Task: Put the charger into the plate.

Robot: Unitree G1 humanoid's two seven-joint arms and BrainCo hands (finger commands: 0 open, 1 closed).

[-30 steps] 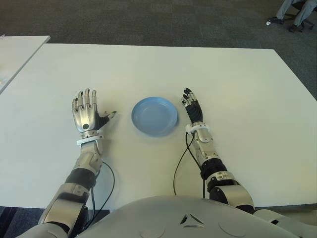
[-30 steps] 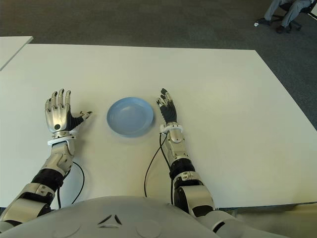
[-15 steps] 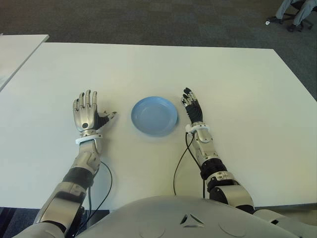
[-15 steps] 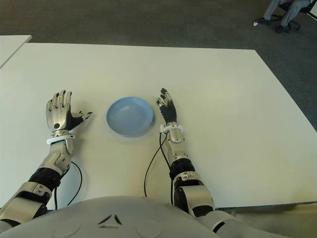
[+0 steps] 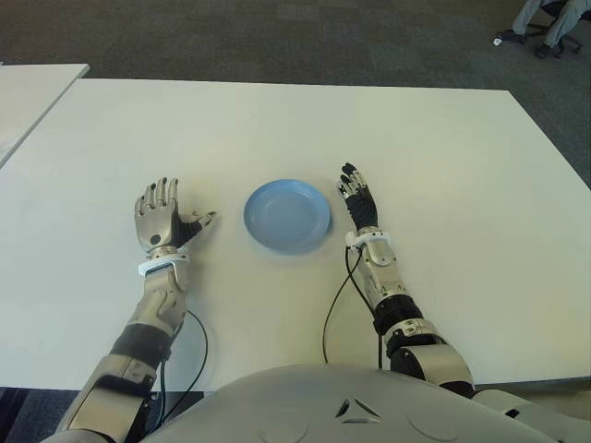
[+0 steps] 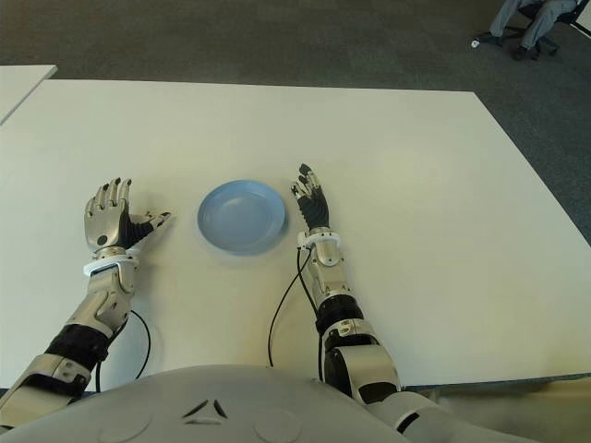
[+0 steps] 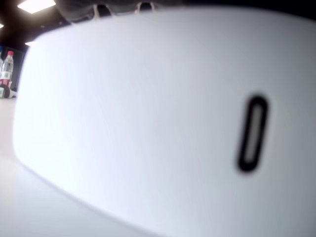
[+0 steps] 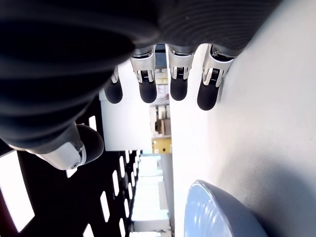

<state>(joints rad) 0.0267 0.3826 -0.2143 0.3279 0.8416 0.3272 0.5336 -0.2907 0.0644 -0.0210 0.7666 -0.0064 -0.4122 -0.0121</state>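
Left hand (image 5: 159, 221) lies about level, low over the table near its left side, palm turned down toward the table, four fingers pointing toward the back edge and thumb splayed toward the plate (image 5: 287, 216); it has hold of nothing. Right hand (image 5: 360, 201) shows just beside the plate's right rim, edge-on, and its own wrist view shows the fingers (image 8: 148, 91) stretched out straight with the thumb apart, nothing between them and the plate's blue rim (image 8: 217, 212) close by. The blue plate lies empty between the two hands, nearer the front edge than the back edge and about midway between the table's left and right edges. The charger itself shows nowhere on the table in either eye view, so which way it lies from either hand, and how its long axis runs, cannot be told. The left wrist view is filled by a pale rounded surface (image 7: 148, 123) with one dark oblong slot (image 7: 252, 133), too close and blurred to say what it is, with a bottle (image 7: 6, 69) far off at its side. Judged from this, the task has not begun: the charger must first be found. The right hand is the nearer to the plate, the left stands well apart from it. Open room is wide toward the back edge and both far corners; a dark cable (image 5: 334, 305) trails by the right forearm toward the front edge and could snag a sweep there.
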